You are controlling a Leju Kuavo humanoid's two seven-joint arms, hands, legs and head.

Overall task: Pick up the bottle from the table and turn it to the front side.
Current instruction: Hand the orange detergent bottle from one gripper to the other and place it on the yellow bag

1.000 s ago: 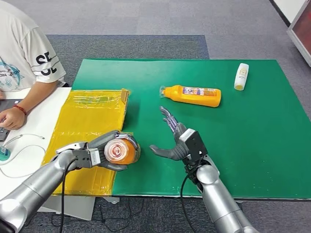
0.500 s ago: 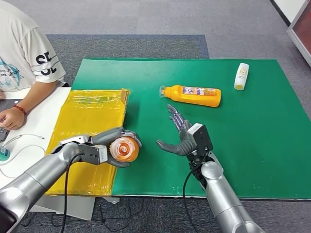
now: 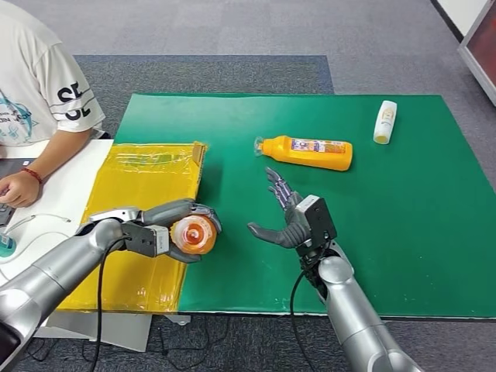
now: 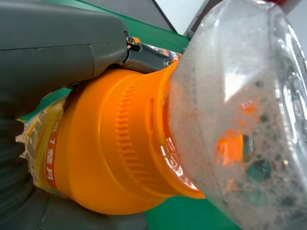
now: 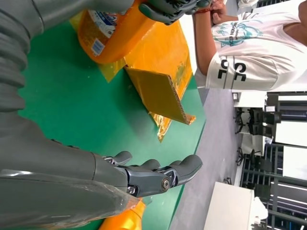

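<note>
Left hand (image 3: 170, 229) grasps orange bottle (image 3: 194, 235), lifted off table, its end toward the head camera, over edge of yellow sheet (image 3: 140, 186). Right hand (image 3: 287, 217) released, fingers spread, holding nothing, just beside held bottle over green mat (image 3: 409, 232). 2nd orange bottle (image 3: 307, 153) lies beyond right hand's fingertips; white bottle (image 3: 384, 122) well apart.

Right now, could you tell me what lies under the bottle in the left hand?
The yellow sheet and green mat meet below the bottle; the left hand hides the spot.
</note>
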